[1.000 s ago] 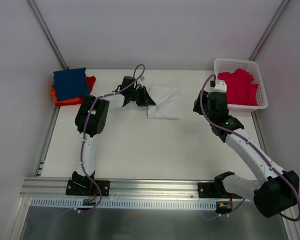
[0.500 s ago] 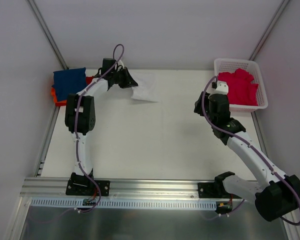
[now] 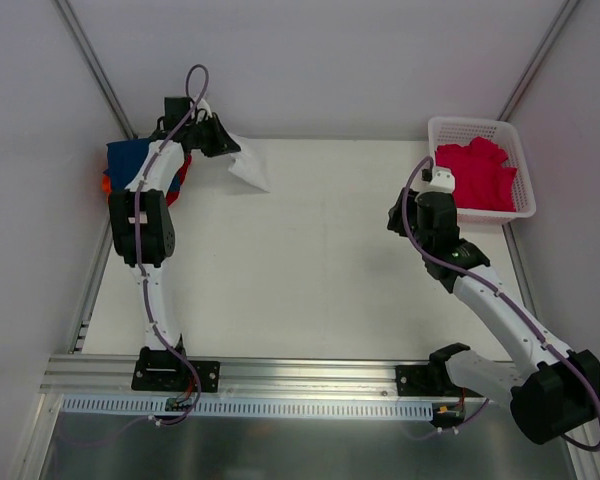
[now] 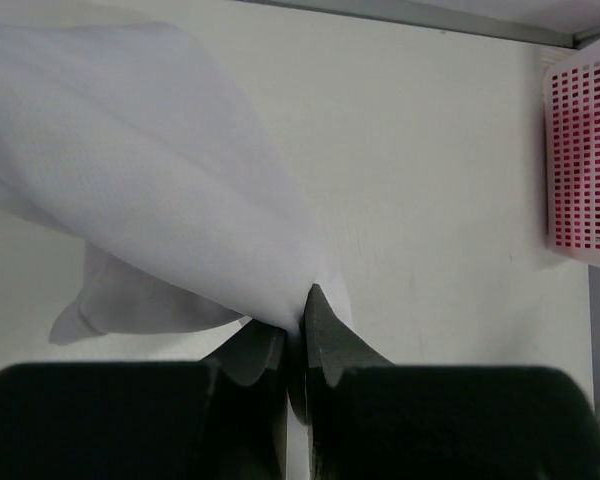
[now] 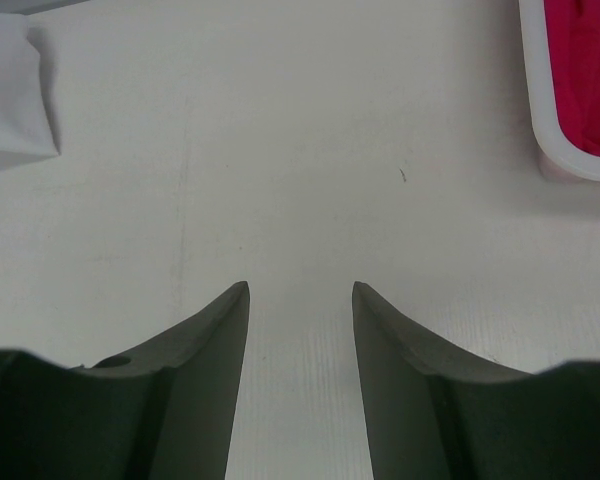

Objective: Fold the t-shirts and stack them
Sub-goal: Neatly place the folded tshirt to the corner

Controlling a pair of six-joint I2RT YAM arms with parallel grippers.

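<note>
My left gripper (image 3: 223,147) is shut on the folded white t-shirt (image 3: 248,163) and holds it lifted at the back left, its loose end hanging toward the table. In the left wrist view (image 4: 298,310) the white cloth (image 4: 150,190) fans out from between the closed fingers. Just left of it lies the stack, a navy blue t-shirt (image 3: 128,163) on an orange-red one (image 3: 181,166). A crimson-pink t-shirt (image 3: 475,175) fills the white basket (image 3: 477,126). My right gripper (image 5: 300,290) is open and empty above bare table, beside the basket.
The white lattice basket stands at the back right; its rim (image 5: 565,155) shows at the right of the right wrist view. A metal rail (image 3: 95,265) borders the table's left edge. White walls close in the back and sides.
My left gripper has carried the white t-shirt from the table's back middle leftward and up, next to the navy and orange stack. The right arm has barely moved.
</note>
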